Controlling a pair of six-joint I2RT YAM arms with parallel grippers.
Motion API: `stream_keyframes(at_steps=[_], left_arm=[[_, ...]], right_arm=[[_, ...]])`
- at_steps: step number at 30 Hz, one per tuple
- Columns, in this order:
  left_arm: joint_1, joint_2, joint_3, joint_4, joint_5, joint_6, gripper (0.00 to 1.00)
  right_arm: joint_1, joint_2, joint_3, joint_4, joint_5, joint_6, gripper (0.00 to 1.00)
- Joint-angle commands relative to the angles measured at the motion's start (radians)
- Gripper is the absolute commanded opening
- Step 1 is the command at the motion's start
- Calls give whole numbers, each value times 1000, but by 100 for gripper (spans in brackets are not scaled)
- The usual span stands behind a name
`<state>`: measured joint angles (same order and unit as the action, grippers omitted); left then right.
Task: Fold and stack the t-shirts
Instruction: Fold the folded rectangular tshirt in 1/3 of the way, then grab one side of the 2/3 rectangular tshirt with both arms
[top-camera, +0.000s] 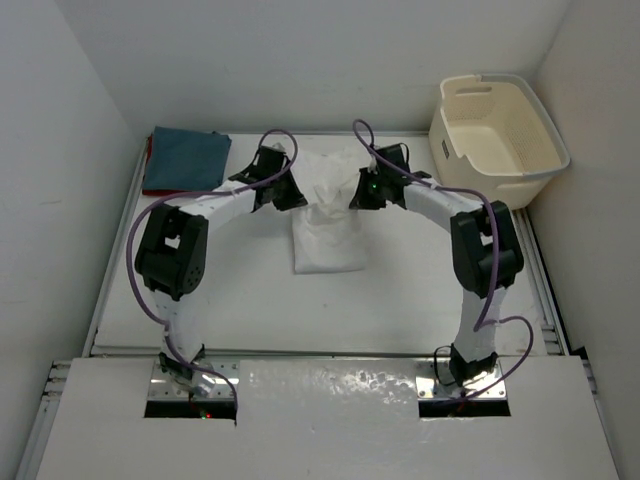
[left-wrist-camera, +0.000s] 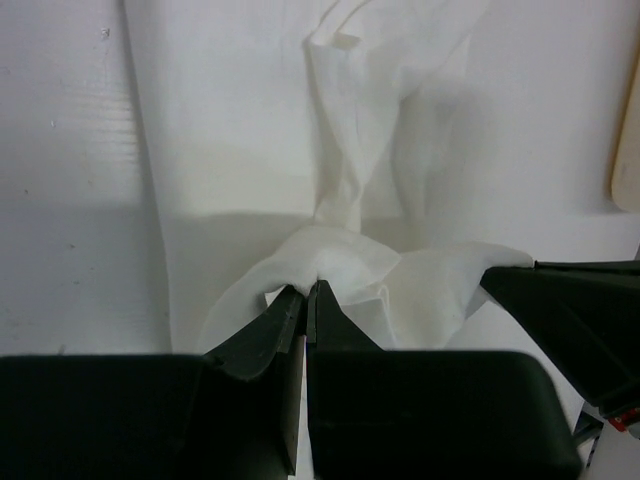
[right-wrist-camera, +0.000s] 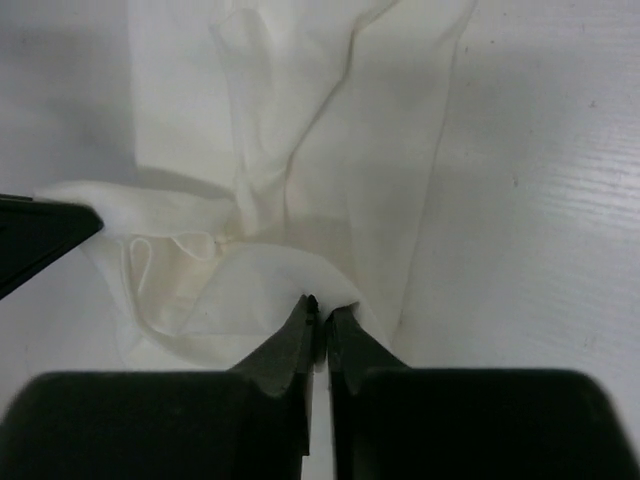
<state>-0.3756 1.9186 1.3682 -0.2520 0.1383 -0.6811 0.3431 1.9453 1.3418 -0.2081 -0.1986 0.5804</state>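
Far left corner of the table (top-camera: 420, 290): blue-grey shirt (top-camera: 188, 158) folded flat, with a strip of red shirt (top-camera: 149, 165) showing along its left edge. Both lie close beside the left arm.

Left gripper (left-wrist-camera: 311, 292): jaws pinched fully together on a fold of the white shirt (top-camera: 328, 245), cloth bunched at the tips.

The white shirt is mid-table, between the two grippers. Its near part lies flat as a rough rectangle. Its middle is gathered and puckered where both grippers have it, and more cloth is spread beyond them.

Right gripper (right-wrist-camera: 320, 312): also clamped tight, on a fold at the shirt's right side. The two grippers are near each other, tips angled inward.

Basket (top-camera: 497, 125): far right corner, apart from the shirts.
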Motion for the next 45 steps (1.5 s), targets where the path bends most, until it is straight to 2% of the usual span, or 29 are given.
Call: stream_keyframes(at_steps=[1,4,5,6,8,9,10,11,12,13,14,19,22,26,29,30,33,35,38,39,45], left_arm=[[18,29,64,19,-22,20,0],[24,66,97,-4,-28,23,0],[27,72,106,-4,-29,26,14],[29,79,112,-3,-29,32,19],[32,83,146,-26,-51,40,41],[33,83,160,-33,-54,48,47],[33,79,173,-71,-86,46,63],[33,73,183,-75,-95,51,73],[33,50,178,-70,-97,55,76],[33,36,167,-70,-106,55,93],[33,11,163,-67,-106,70,100],[33,-61,126,-90,-134,103,100],[35,-145,33,-98,-166,94,100],[33,-231,-75,-72,-187,66,100],[40,-282,-129,-101,-233,49,100],[50,-296,-145,-99,-253,46,100],[99,-334,-202,-99,-232,35,100],[121,-357,-244,-95,-221,32,100],[150,-375,-270,-110,-226,41,100],[155,-377,-273,-116,-226,44,100],[158,-391,-278,-138,-212,74,100]], right_arm=[[-16,49,79,41,-10,-24,10],[-24,102,132,32,-9,-40,21],[-26,112,148,30,-4,-50,33],[-26,127,173,29,1,-57,42],[-35,141,242,-11,2,-77,82],[-38,144,259,-29,-4,-83,99],[-39,138,270,-46,-21,-94,99],[-39,124,264,-48,-25,-112,99],[-41,88,249,-45,-33,-114,99],[-41,63,226,-33,-53,-116,99],[-39,38,179,-28,-59,-119,99],[-30,-133,-18,82,-168,-110,99],[5,-154,-85,113,-237,-112,99],[59,-105,-86,182,-326,-82,99],[73,-36,-86,307,-381,7,99],[77,-14,-84,396,-428,37,99],[91,78,-52,578,-505,149,99],[94,128,12,624,-553,200,99],[94,214,101,612,-524,194,99],[93,263,134,539,-512,179,99],[73,429,385,374,-394,90,99]])
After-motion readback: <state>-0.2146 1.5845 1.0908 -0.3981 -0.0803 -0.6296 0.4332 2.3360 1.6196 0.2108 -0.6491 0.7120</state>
